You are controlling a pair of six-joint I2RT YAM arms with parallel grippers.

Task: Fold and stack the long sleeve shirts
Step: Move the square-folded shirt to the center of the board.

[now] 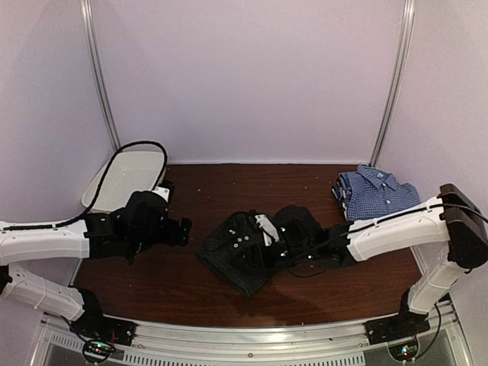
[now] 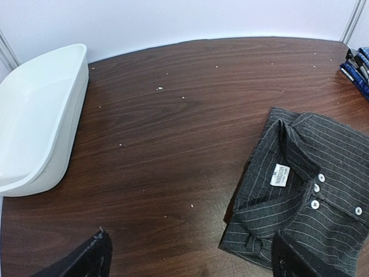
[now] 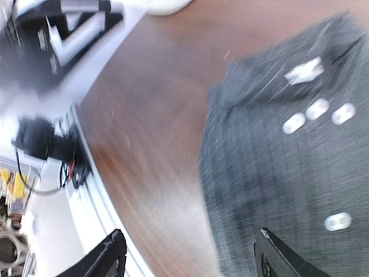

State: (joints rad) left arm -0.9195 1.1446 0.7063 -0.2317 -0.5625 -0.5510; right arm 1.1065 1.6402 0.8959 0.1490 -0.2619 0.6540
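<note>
The dark wooden bench point(image 1: 229, 191) fills the floor of the white-walled cell. At its 10 o'clock corner a white oval tub point(image 1: 126, 179) hangs partly over the edge. Seen from the top camera, the black pinstriped shirt point(image 1: 240, 255) lies near the middle of the bench, a little toward 6 o'clock. It is folded into a rough rectangle with its collar, white label and pale buttons facing up. The blue-and-white check shirt point(image 1: 377, 194) lies folded, collar up, at the 2 o'clock corner, well apart from the black one.

The left claw point(image 2: 190, 242) hangs at 9 o'clock of the black shirt, released, with bare wood under its spread fingers. The right claw point(image 3: 190, 234) reaches in from 3 o'clock above the black shirt. Its wrist picture is blurred, yet it shows the fingers spread apart, one over the pale rail at the bench's edge and the other over striped cloth.
</note>
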